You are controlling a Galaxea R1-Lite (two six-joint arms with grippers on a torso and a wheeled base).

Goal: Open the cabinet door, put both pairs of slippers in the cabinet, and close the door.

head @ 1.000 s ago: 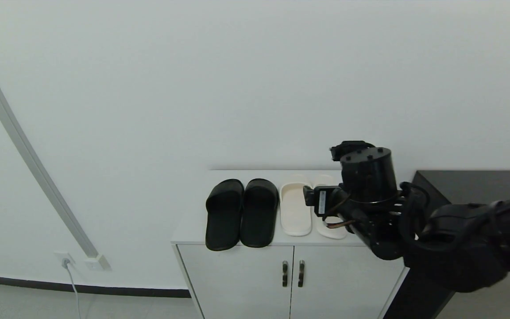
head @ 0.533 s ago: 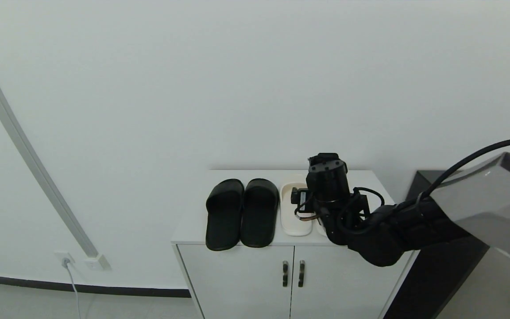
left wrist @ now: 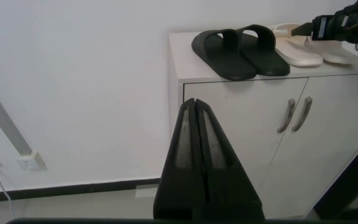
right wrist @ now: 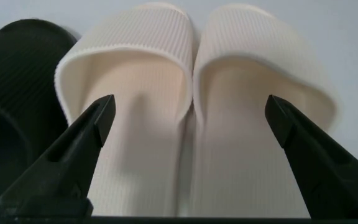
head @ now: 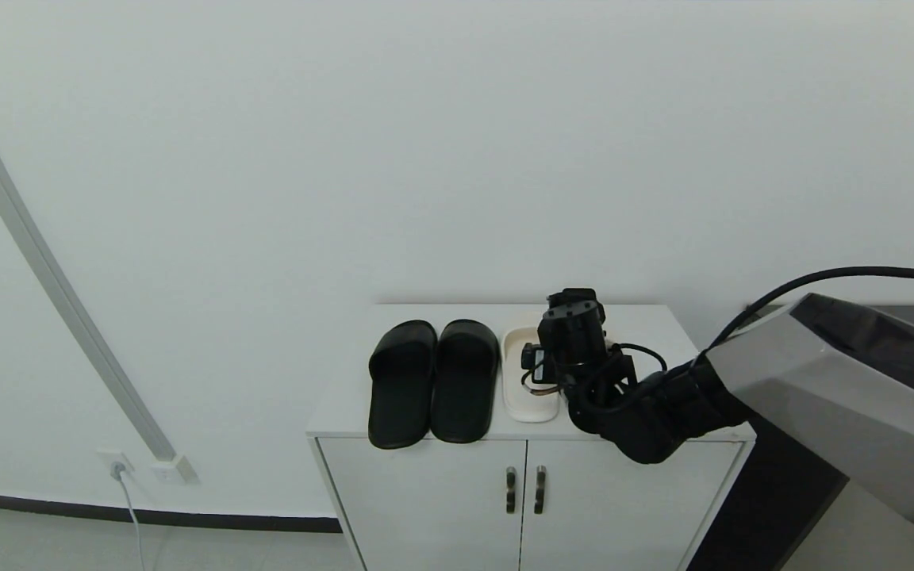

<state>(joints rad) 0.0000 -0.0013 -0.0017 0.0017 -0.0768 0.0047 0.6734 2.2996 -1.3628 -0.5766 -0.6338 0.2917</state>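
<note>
Head view: spread right hand (right wrist: 189, 111) hides a cream slipper (right wrist: 250, 155); left hand (left wrist: 195, 107) pressed together.

Light: bright, even, diffuse, from above the cabinet (head: 346, 408). Shadows: soft, thin, under the black slippers (head: 433, 381) on its top; its doors (head: 624, 507) a shade dimmer. Distortion: conduit (head: 56, 277) left of the cabinet bows in my head view. My right claw (right wrist: 190, 106), over its top: fingers (right wrist: 61, 174) dark silhouettes.

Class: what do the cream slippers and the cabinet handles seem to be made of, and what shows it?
Cream slippers: probably moulded foam or rubber, matte, with fine ribs across the straps. Cabinet handles: likely metal, from the dull grey sheen.
</note>
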